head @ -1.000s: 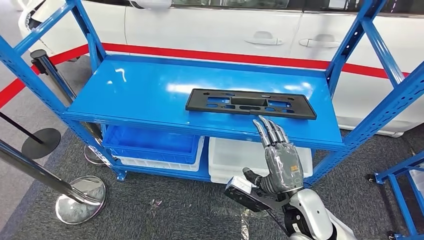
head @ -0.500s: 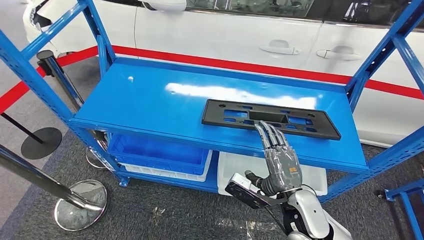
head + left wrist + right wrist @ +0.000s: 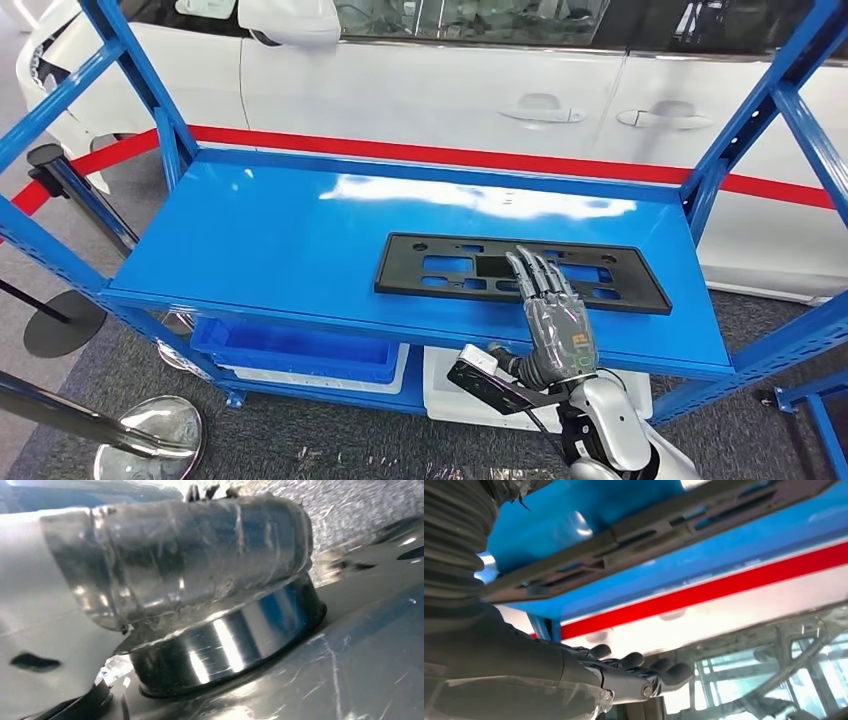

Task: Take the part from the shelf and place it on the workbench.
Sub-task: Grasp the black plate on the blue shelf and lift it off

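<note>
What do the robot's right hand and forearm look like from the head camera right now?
The right hand is grey with metallic, segmented fingers under a clear plastic cover, and a small greenish marking sits on its back. A thick dark thumb juts sideways. The silver-white forearm is rounded and glossy. A black camera module with a white label is bracketed at the wrist, with a thin dark cable below.

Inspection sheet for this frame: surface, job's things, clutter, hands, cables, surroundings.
Surface: blue shelf, glossy, with glare.
Job's things: black part lies flat on the shelf, not lifted.
Clutter: nothing seen on the shelf top; blue bin and white bin below.
Hands: right hand open, fingers extended over the part; contact unclear. Left hand cannot be judged.
Cables: thin dark cable below the camera module at the right wrist.
Surroundings: white car behind, barrier post base on the floor.
</note>
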You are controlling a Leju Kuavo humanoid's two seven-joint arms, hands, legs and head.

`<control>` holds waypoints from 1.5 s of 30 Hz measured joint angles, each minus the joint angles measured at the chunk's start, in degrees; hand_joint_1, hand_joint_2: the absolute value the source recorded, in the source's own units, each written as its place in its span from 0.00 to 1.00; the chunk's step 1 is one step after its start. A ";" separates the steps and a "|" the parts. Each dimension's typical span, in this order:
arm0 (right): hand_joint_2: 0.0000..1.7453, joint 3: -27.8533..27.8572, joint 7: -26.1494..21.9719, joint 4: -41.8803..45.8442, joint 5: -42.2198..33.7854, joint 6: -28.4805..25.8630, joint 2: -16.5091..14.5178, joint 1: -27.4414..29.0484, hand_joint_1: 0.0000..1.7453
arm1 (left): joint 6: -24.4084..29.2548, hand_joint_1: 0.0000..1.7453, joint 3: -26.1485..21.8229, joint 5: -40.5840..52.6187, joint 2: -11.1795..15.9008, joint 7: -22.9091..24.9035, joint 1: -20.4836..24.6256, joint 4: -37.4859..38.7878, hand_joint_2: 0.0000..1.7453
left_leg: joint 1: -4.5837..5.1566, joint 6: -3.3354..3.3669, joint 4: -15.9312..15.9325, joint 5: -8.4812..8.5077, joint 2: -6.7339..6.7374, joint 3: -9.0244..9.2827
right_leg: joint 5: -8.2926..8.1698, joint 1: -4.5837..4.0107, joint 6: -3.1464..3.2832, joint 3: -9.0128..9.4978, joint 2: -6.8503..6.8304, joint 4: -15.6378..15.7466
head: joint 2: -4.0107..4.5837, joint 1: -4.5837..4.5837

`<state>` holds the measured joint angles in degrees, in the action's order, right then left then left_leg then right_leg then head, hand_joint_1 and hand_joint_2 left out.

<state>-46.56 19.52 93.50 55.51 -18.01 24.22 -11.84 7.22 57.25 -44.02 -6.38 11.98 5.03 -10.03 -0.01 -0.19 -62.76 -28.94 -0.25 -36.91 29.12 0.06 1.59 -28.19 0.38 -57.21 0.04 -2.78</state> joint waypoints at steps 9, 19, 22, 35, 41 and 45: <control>1.00 -0.02 0.00 -0.64 -0.08 -0.13 -0.13 -0.19 0.00 | -0.13 0.00 0.46 0.00 -0.04 0.04 0.00 0.00 0.00 | 0.07 3.19 4.77 2.73 -0.09 3.48 | 3.88 0.28 -2.51 -6.32 -0.09 -12.97 | 0.00 0.59; 1.00 -0.09 0.02 -1.42 -0.10 -0.11 -0.15 0.07 0.00 | -0.11 0.00 0.68 0.01 -0.01 0.27 -0.36 0.00 0.00 | 0.15 1.19 4.76 -2.68 -0.57 9.39 | -5.25 0.27 -1.57 -9.54 -0.26 -2.51 | 0.00 0.82; 1.00 -0.09 -0.03 -1.42 -0.10 -0.13 -0.23 -0.09 0.00 | -0.06 0.00 0.72 0.02 0.06 0.31 -0.24 0.00 0.00 | 0.18 0.46 0.87 -2.65 -0.43 7.80 | -4.93 0.58 -0.45 -7.98 -0.10 -1.83 | -0.01 0.64; 1.00 -0.17 0.00 -1.75 -0.10 -0.12 -0.57 -0.07 0.00 | -0.17 0.00 0.83 0.00 0.04 0.00 -0.16 0.01 0.00 | 1.28 2.97 3.73 3.71 -0.64 0.73 | 1.48 -0.49 -0.92 -0.29 0.62 -1.92 | -0.01 0.69; 1.00 -0.19 0.00 -1.82 -0.10 -0.13 -0.59 -0.16 0.00 | -0.21 0.00 0.84 0.00 -0.16 0.09 -0.13 -0.02 0.00 | 0.64 3.34 4.77 2.58 -0.58 3.82 | 6.08 0.07 -2.58 -8.36 0.20 -15.30 | 0.00 1.08; 1.00 -0.20 0.00 -1.97 -0.10 -0.13 -0.59 -0.06 0.00 | -0.21 0.00 0.84 0.00 -0.15 0.12 -0.31 -0.02 0.00 | 0.34 2.85 4.57 0.45 -0.73 6.24 | -0.09 0.59 -3.05 -8.68 -0.01 -8.90 | 0.00 1.09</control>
<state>-46.75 19.52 91.53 55.41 -18.14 23.63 -11.90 7.02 58.09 -44.02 -6.53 12.10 4.71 -10.05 0.34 2.66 -58.19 -28.49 -0.98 -30.67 29.04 0.65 -1.47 -36.87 0.36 -66.12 0.04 -1.69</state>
